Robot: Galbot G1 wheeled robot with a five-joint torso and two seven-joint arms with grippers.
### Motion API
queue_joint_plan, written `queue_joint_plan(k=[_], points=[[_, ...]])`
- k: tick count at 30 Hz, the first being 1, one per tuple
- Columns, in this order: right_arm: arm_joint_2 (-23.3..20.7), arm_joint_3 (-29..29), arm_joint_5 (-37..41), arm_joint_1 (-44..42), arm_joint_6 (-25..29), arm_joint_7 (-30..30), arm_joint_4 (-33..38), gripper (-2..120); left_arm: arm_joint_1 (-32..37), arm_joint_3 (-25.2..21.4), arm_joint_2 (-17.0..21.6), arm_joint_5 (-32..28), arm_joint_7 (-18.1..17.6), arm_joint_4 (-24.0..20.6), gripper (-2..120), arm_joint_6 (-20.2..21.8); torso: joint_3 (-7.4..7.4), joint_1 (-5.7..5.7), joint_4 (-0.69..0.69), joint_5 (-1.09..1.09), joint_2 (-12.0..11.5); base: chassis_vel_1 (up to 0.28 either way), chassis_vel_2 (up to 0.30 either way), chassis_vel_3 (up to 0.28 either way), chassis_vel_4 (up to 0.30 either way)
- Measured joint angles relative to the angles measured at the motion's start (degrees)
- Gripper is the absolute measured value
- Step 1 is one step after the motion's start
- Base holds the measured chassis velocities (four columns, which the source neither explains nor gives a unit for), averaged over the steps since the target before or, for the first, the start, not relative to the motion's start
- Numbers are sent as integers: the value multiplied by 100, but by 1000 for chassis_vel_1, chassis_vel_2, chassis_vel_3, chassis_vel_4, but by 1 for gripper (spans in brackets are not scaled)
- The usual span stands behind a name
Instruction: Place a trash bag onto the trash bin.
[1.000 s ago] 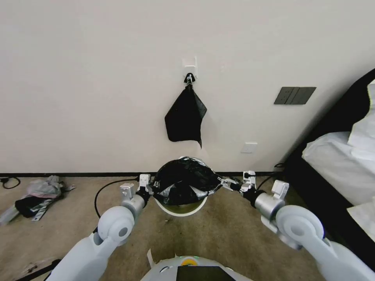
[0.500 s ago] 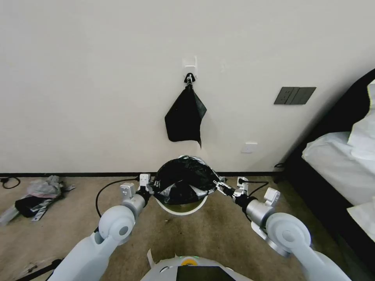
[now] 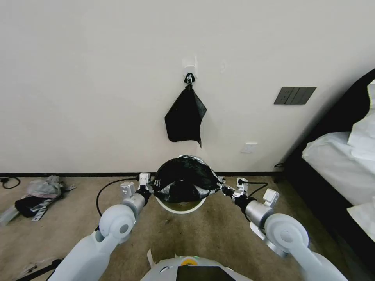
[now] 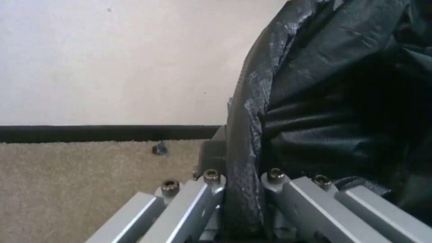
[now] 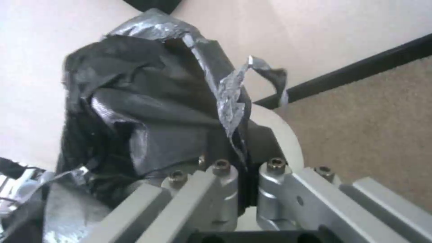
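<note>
so the trash bag (image 3: pixel 183 177) is stretched sideways right over the trash bin (image 3: pixel 180 207) on the floor, left end effector (image 3: pixel 149 188) and right end effector (image 3: pixel 221 188) each clenched on an opposite edge, bin mouth straight below and between them.

Trash bag (image 3: pixel 183 181) stretched open over trash bin (image 3: pixel 180 206) on carpet by the wall. Left hand (image 3: pixel 150 188) at bag's left edge, right hand (image 3: pixel 222 188) at its right edge, both touching the film. Black bag bundle (image 3: pixel 184 117) hangs on wall hook above.
</note>
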Motion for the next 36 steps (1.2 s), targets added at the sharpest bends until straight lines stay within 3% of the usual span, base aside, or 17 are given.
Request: queue_joint_plan(k=[14, 23, 29, 34, 36], points=[[1, -91, -385, -404, -323, -239, -128, 0, -70, -80, -205, -382, 18, 125, 1, -283, 0, 0, 0, -1, 0, 0, 0, 0, 0], [212, -225, -581, -455, -245, -436, -137, 2, -97, -28, -285, -409, -74, 119, 1, -289, 0, 0, 0, 0, 0, 0, 0, 0, 0], [311, -68, -633, -530, 48, -432, 80, 29, -136, -53, -210, -469, -271, 152, 1, -251, 0, 0, 0, 0, 0, 0, 0, 0, 0], [316, 39, -848, -557, 198, -375, 107, 42, -209, -66, -158, -542, -428, 215, 1, -242, 0, 0, 0, 1, 0, 0, 0, 0, 0], [280, 144, -1003, -645, 263, -369, 191, 52, -278, -73, -123, -590, -507, 269, 1, -240, 0, 0, 0, 0, 0, 0, 0, 0, 0]])
